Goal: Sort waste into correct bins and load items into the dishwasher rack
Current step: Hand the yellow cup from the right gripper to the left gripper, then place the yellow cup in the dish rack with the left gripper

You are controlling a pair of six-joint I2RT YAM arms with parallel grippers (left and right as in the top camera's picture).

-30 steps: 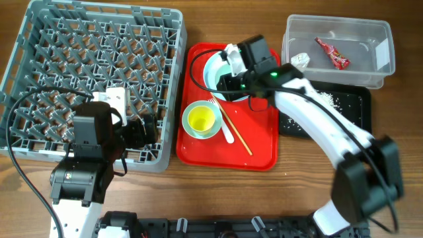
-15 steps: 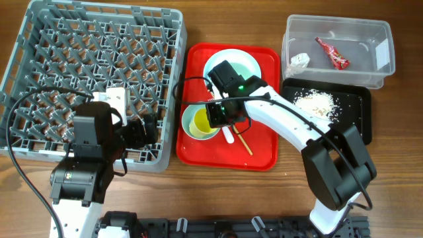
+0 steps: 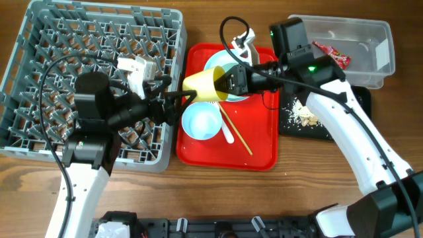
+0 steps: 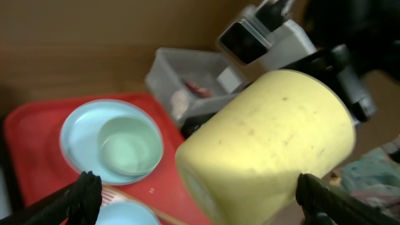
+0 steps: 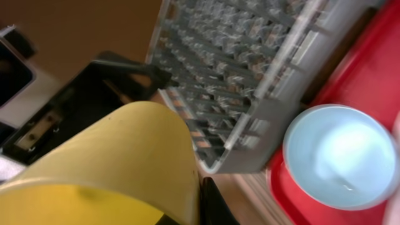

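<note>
The cup (image 3: pixel 206 84), which a second ago stood upright inside the bowl (image 3: pixel 200 122) on the red tray (image 3: pixel 264 155), now hangs tipped on its side above the tray's upper left corner. It is clamped in the right gripper (image 3: pixel 226 82), and the bowl is left empty. The left gripper (image 3: pixel 178 106) has left its place over the lower right part of the rack (image 3: pixel 39 39) and reached right past the rack's edge, its fingers (image 4: pixel 84 195) spread wide close in front of the cup.
</note>
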